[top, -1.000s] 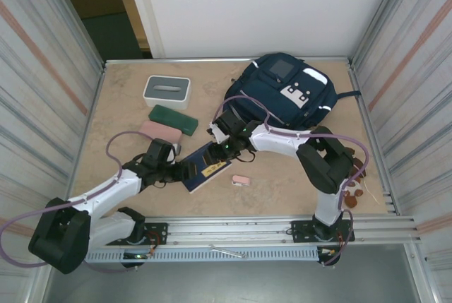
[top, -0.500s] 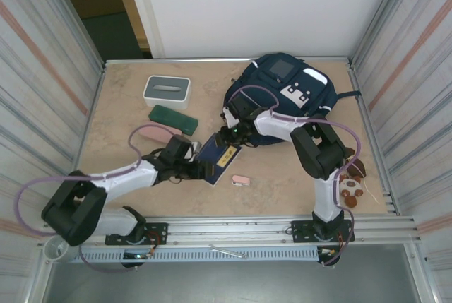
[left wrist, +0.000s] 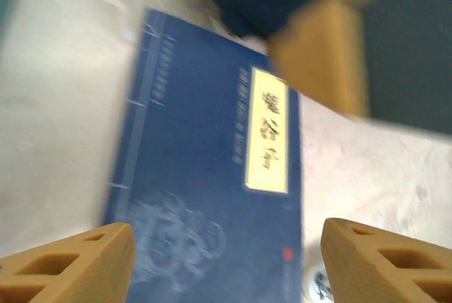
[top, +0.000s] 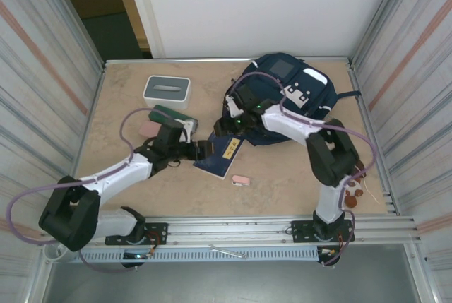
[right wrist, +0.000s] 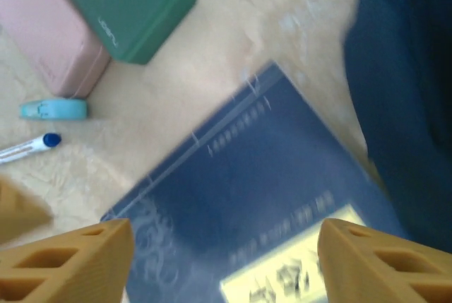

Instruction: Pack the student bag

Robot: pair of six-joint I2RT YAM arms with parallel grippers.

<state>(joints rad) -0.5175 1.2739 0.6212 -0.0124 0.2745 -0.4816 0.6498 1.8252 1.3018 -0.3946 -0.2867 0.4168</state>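
Right gripper [top: 224, 125]: jaws are now standing apart, empty, hovering over the blue book [top: 223, 156].
Left gripper [top: 200, 150]: spread, sitting at the book's left edge.
Change: book is sliding closer, now lying just beside the student bag [top: 286, 91], so insertion seems near.
Bag: lying at the table's [top: 127, 105] far right corner.
Arms: both are reaching inward, meeting mid-table.

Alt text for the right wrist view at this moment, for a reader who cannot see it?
A dark blue book with a pale yellow title label lies flat on the beige table, under the open right gripper. The navy student bag borders the right edge; a green case, a pink case and a small light-blue item lie at upper left.
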